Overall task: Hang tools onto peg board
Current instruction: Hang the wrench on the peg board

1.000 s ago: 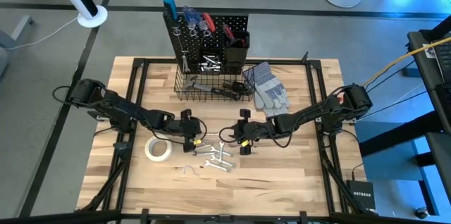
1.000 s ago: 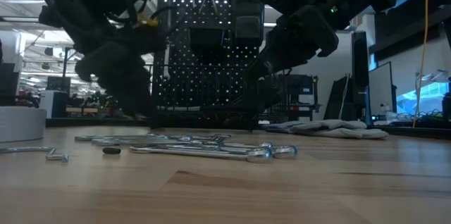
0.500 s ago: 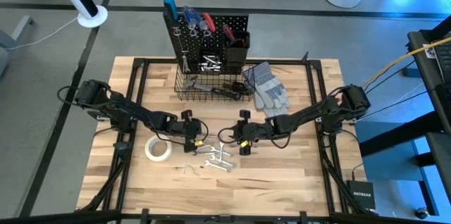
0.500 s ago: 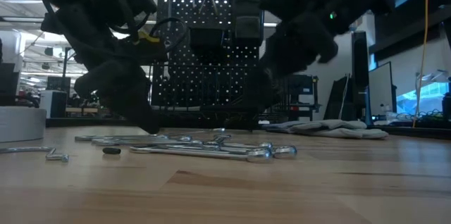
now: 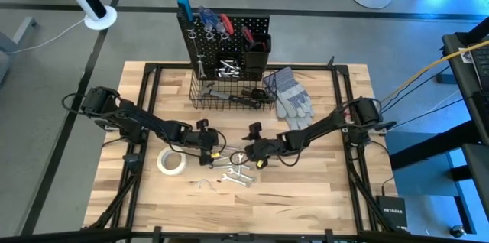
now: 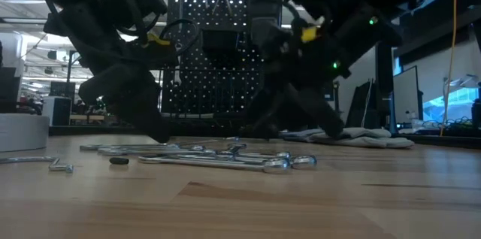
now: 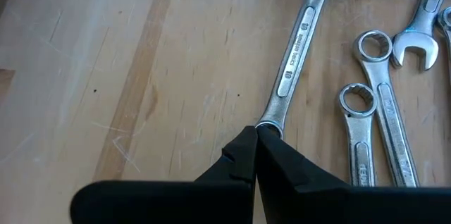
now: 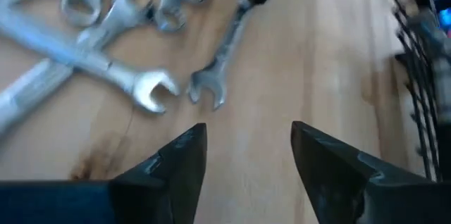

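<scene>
Several silver wrenches (image 5: 235, 172) lie in a loose pile on the wooden table (image 5: 306, 189), and a white tape roll (image 5: 172, 161) lies to their left. The black peg board (image 5: 221, 33) stands at the far edge, holding tools, with a wire basket (image 5: 229, 94) at its base. My left gripper (image 7: 255, 136) is shut, with its tips down at one wrench (image 7: 296, 48). My right gripper (image 8: 246, 150) is open, low over bare wood just right of the pile, next to that wrench's open-jawed end (image 8: 208, 94). My left gripper touches the wrench's ring end (image 7: 271, 120) with the tips of its shut fingers. They slant down from the table's left and lie roughly in line with the shaft. The wrench lies flat on the table. Whether the tips pinch the ring or only press on it, I cannot tell.
Grey work gloves (image 5: 290, 94) lie to the right of the basket. One small hook lies in front of the tape roll. The near part of the table is bare wood. Black frame rails (image 5: 351, 159) run along both sides.
My right gripper has come down and toward the table's left, up to the wrench pile. It has rolled about its own line, and its fingers now stand wider apart. The left gripper has come down a little, and the wrenches have stayed where they were.
</scene>
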You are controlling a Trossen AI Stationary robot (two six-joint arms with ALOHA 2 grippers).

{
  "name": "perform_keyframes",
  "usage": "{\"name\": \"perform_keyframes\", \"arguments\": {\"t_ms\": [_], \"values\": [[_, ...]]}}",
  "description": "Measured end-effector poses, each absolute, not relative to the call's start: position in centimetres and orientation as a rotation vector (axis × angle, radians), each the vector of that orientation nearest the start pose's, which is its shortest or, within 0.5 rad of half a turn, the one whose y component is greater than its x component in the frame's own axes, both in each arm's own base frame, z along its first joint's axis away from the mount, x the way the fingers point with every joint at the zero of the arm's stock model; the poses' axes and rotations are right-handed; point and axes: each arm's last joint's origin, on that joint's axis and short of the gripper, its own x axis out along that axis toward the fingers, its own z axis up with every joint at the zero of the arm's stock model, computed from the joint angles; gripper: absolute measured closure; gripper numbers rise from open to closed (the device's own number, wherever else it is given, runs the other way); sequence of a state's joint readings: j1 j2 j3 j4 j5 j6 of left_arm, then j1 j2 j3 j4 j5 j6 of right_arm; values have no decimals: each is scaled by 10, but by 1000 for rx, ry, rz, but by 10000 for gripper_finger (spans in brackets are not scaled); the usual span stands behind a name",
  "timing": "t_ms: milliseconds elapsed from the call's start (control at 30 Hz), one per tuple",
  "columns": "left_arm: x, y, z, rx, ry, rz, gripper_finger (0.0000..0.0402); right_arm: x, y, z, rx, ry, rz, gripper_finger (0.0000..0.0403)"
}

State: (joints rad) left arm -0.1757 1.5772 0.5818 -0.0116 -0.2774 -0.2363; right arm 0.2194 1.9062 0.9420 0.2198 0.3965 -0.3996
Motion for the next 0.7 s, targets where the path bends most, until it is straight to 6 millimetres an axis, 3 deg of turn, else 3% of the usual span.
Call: {"name": "perform_keyframes", "arguments": {"t_ms": [133, 333, 700], "values": [[254, -37, 114, 9, 962, 207, 400, 363, 70, 109, -781, 776, 62, 191], [254, -37, 114, 9, 961, 207, 400, 368, 71, 105, -919, 742, 123, 210], [254, -35, 113, 0, 961, 212, 400, 376, 52, 100, -922, 709, 195, 226]]}}
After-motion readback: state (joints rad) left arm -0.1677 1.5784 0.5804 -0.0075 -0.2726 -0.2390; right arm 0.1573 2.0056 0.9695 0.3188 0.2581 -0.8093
